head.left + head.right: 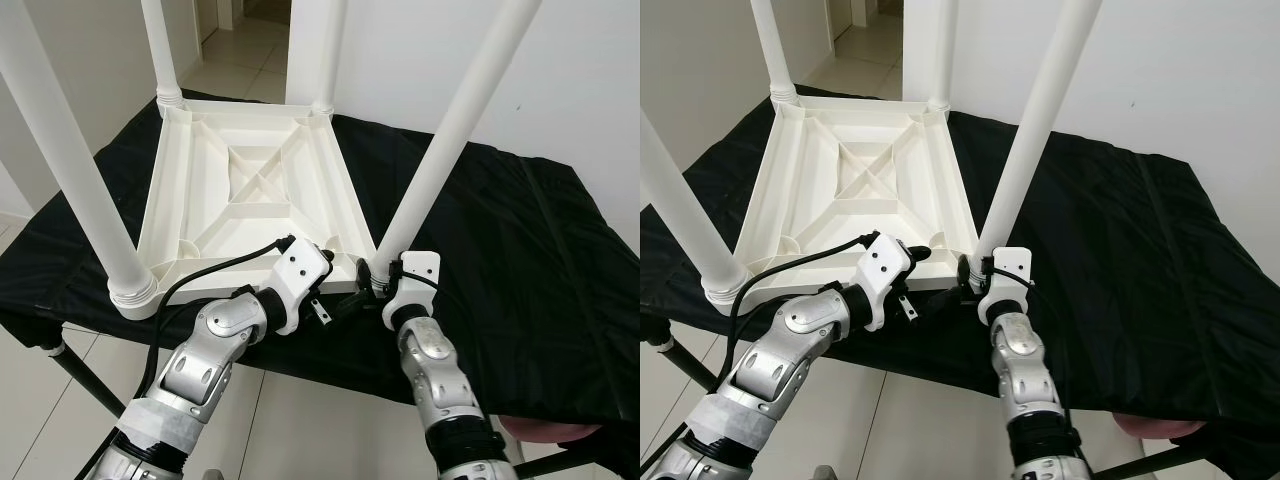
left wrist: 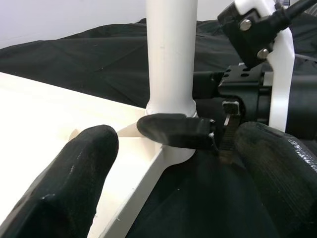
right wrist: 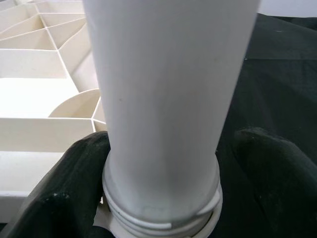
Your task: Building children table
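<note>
Looking down from the head camera, I see the white children's table (image 1: 245,195) lying upside down on the black cloth (image 1: 520,260) that covers the bench (image 1: 85,385), its ribbed underside up and four white legs rising from the corners. The near edge of the tabletop lies close to the front edge of the bench, so there is little cloth to spare there; to the right, a broad stretch of bare cloth lies open.

My right pincer (image 3: 163,198) is at the base of the near right leg (image 1: 450,140), where it meets the corner socket. In the right wrist view its two black fingers (image 3: 64,188) stand apart, one on each side of the leg just above the threaded collar; I cannot tell whether they press it.

My left pincer (image 2: 163,183) sits just beside that same corner, fingers (image 2: 74,178) spread apart, one over the white tabletop edge and the other over the cloth, holding nothing. The near left leg (image 1: 70,160) stands well apart from both arms.
</note>
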### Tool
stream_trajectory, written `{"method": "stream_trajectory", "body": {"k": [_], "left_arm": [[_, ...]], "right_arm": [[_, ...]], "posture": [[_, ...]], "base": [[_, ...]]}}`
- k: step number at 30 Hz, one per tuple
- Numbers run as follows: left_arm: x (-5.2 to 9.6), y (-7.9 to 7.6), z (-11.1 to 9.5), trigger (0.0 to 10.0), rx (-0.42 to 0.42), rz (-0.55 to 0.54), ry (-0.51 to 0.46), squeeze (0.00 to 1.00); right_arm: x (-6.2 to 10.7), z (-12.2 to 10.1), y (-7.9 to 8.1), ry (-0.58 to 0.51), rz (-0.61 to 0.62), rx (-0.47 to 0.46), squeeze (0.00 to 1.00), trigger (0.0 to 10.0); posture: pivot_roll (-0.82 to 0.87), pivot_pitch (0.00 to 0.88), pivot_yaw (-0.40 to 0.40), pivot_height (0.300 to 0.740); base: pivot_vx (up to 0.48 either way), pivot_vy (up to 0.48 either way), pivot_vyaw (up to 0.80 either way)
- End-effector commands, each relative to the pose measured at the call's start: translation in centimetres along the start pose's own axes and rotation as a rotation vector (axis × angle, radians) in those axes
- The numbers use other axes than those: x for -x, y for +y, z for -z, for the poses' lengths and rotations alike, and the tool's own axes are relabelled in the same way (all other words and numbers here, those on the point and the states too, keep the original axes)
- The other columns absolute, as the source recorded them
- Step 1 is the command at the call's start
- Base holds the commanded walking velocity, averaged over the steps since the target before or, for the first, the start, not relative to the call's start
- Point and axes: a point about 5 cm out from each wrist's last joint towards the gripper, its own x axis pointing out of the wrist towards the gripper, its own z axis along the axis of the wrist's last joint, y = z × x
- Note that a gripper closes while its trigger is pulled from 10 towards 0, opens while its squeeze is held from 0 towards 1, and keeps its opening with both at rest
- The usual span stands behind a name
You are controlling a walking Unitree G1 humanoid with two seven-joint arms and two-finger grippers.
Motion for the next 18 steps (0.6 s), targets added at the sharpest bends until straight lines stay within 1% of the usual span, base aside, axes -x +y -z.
{"method": "stream_trajectory", "body": {"k": [1,2,3,5,9,11,12,14,16,17,18], "left_arm": [[-0.2,-0.1,-0.1,10.0,-0.005,0.014,-0.004,0.0],[-0.2,-0.1,-0.1,10.0,-0.005,0.014,-0.004,0.0],[-0.2,-0.1,-0.1,10.0,-0.005,0.014,-0.004,0.0],[-0.2,-0.1,-0.1,10.0,-0.006,0.018,-0.005,0.0],[-0.2,-0.1,-0.1,10.0,-0.006,0.018,-0.005,0.0],[-0.3,-0.1,-0.2,10.0,-0.009,0.023,-0.006,0.0],[-0.3,-0.1,-0.2,10.0,-0.009,0.023,-0.006,0.0],[-0.4,0.1,-0.3,10.0,-0.014,0.024,-0.008,0.0],[-0.4,0.1,-0.3,10.0,-0.014,0.024,-0.008,0.0],[-0.4,0.1,-0.3,10.0,-0.016,0.023,-0.008,0.0],[-0.4,0.1,-0.3,10.0,-0.016,0.023,-0.008,0.0]], "right_arm": [[0.2,0.2,-0.6,0.003,-0.053,0.003,0.0,10.0],[0.2,0.0,-1.2,-0.003,-0.113,0.035,0.0,10.0],[0.2,0.0,-1.2,-0.003,-0.113,0.035,0.0,10.0],[-0.2,-0.5,-2.1,-0.01,-0.251,0.074,0.0,10.0],[-0.2,-0.5,-2.1,-0.01,-0.251,0.074,0.0,10.0],[-1.1,-0.9,-2.5,0.002,-0.376,0.109,0.0,10.0],[-1.1,-0.9,-2.5,0.002,-0.376,0.109,0.0,10.0],[-2.2,-1.1,-2.3,0.026,-0.462,0.137,0.0,10.0],[-2.2,-1.1,-2.3,0.026,-0.462,0.137,0.0,10.0],[-2.6,-1.1,-2.0,0.034,-0.488,0.149,0.0,10.0],[-2.6,-1.1,-2.0,0.034,-0.488,0.149,0.0,10.0]], "posture": [[-0.03,0.0,-0.078,0.74],[-0.03,0.0,-0.077,0.74],[-0.03,0.0,-0.077,0.74],[-0.04,0.0,-0.07,0.74],[-0.04,0.0,-0.07,0.74],[-0.03,0.0,-0.066,0.74],[-0.03,0.0,-0.066,0.74],[-0.03,0.0,-0.066,0.74],[-0.03,0.0,-0.066,0.74],[-0.02,0.0,-0.069,0.74],[-0.02,0.0,-0.069,0.74]], "base": [[0.0,0.0,0.0],[0.0,0.0,0.0],[0.0,0.0,0.0],[0.0,0.0,0.0],[0.0,0.0,0.0],[0.0,0.0,0.0],[0.0,0.0,0.0],[0.0,0.0,0.0],[0.0,0.0,0.0],[0.0,0.0,0.0],[0.0,0.0,0.0]]}}
